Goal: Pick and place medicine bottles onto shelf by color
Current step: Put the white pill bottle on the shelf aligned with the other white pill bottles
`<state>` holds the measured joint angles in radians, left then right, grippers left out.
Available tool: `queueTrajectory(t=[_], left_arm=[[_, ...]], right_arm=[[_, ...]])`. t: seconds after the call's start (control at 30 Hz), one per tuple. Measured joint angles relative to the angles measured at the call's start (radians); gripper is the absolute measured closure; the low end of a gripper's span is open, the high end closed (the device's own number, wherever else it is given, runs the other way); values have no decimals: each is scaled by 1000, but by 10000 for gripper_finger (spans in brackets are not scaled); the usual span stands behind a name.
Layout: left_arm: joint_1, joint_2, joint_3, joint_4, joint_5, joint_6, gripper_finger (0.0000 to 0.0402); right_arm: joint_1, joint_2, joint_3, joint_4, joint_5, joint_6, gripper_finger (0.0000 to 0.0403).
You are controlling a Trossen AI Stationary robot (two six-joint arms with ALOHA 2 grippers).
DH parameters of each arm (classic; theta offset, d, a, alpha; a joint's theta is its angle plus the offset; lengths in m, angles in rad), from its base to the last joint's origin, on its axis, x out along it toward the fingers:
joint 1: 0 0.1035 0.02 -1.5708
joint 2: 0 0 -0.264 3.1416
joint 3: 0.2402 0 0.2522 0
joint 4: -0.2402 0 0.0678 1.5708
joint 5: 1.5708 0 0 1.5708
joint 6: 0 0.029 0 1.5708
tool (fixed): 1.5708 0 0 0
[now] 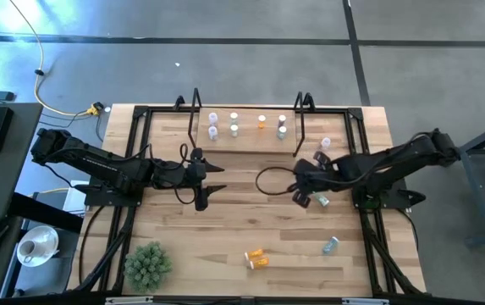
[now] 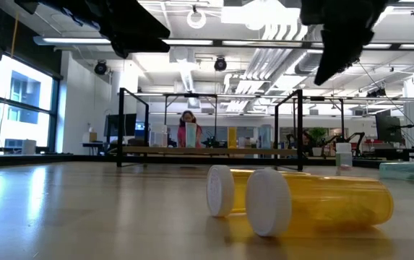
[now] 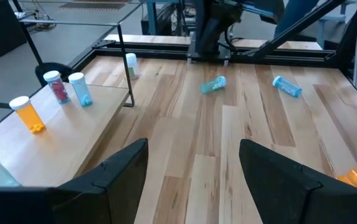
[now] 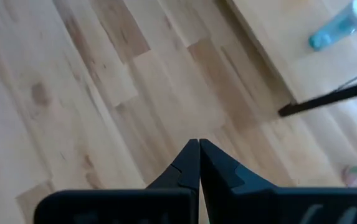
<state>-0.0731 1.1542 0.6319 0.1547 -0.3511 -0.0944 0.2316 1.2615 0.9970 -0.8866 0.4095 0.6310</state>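
Left end effector is hovering over the worktop just in front of the shelf, fingers spread wide w/ nothing between them. Right end effector is hanging near the shelf's right end, fingers pinched fully together, empty.

Bottles are sitting in two groups. On the shelf: several standing upright, incl. an orange one, a red-filled one and a pale blue one. Off the shelf: a teal bottle is lying on its side beside the right end effector, a blue one is lying nearer the front edge, two orange ones are lying side by side at front centre, and one white-capped bottle is standing just right of the shelf frame.

Handling, as a guess: they're looking small, light, rigid plastic, smooth and round, so prob. slippery and apt to roll when nudged. Best hold is prob. across the body mid-length, fingers square to the long axis, not on the cap edge. Lying ones are needing re-orienting to stand upright. Light squeeze should do.
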Motion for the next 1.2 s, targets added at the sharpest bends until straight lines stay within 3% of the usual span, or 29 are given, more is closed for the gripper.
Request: queueTrajectory(t=[0.27, 0.5, 0.6, 0.77, 0.93, 1.2], left_arm=[[0, 0, 0, -1, 0, -26, 161], [0, 0, 0, -1, 0, -26, 161], [0, 0, 0, -1, 0, -26, 161], [0, 0, 0, -1, 0, -26, 161], [0, 0, 0, -1, 0, -29, 161], [0, 0, 0, -1, 0, -34, 161]], right_arm=[[59, -114, -80, -18, 13, 196, 403], [52, -195, -96, -128, 170, 295, 402], [22, -237, -96, -141, 185, 288, 402], [-54, -311, -96, -141, 195, 222, 402], [-188, -385, -96, -123, 272, 120, 402], [-429, -460, -96, 16, 246, -13, 402]])
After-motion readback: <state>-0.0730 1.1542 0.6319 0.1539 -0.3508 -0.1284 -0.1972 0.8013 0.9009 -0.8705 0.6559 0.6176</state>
